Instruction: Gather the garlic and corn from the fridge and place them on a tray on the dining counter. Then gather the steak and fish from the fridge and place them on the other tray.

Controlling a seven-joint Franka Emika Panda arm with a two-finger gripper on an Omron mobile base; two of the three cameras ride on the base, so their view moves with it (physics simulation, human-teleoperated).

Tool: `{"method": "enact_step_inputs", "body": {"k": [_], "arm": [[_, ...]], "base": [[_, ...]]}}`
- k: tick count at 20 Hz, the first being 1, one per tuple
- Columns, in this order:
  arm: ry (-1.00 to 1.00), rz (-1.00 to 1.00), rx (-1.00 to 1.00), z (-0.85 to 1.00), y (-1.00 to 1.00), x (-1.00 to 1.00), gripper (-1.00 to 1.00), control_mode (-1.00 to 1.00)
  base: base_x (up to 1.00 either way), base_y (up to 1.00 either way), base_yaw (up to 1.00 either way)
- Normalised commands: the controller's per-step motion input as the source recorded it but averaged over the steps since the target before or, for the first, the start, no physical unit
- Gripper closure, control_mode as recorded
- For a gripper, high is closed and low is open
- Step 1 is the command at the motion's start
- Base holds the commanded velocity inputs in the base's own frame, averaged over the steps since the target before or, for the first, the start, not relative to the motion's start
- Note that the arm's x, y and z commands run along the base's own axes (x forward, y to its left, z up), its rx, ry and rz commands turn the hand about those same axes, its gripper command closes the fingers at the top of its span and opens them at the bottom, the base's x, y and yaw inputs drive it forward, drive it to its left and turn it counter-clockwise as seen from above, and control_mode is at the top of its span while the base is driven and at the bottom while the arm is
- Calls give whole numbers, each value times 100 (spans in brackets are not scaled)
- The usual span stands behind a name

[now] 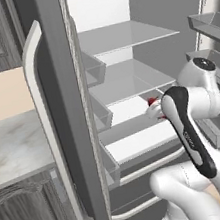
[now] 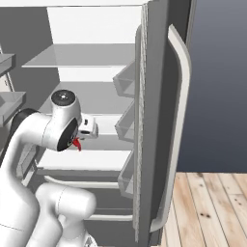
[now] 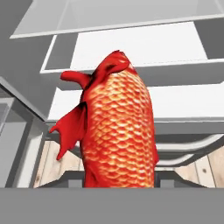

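Hand view is giving you the red-orange scaled fish point(image 3: 119, 131) rising from between the gripper's jaws, so you are gripping it, in front of the fridge point(image 1: 127, 78) shelves. Pulling back, you are risking clipping its tail on the shelf edge or door bins. Your gripper point(image 2: 83, 136) is reaching mid-height into the fridge, elbow bent.

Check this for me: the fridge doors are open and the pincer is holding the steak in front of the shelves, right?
Not the steak. The hand view shows a red, scaly fish with fins in the pincer. The rest stands: the fridge doors are open and the fish hangs before the shelves.
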Motion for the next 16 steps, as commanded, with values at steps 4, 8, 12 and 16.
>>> {"method": "enact_step_inputs", "body": {"k": [4, 8, 12, 16], "arm": [[0, 0, -1, 0, 0, 0, 100, -100], [0, 0, 0, 0, 0, 0, 100, -100], [0, 0, 0, 0, 0, 0, 100, 100], [0, 0, 0, 0, 0, 0, 100, 100]], "base": [[0, 0, 0], [0, 0, 0], [0, 0, 0], [0, 0, 0]]}}
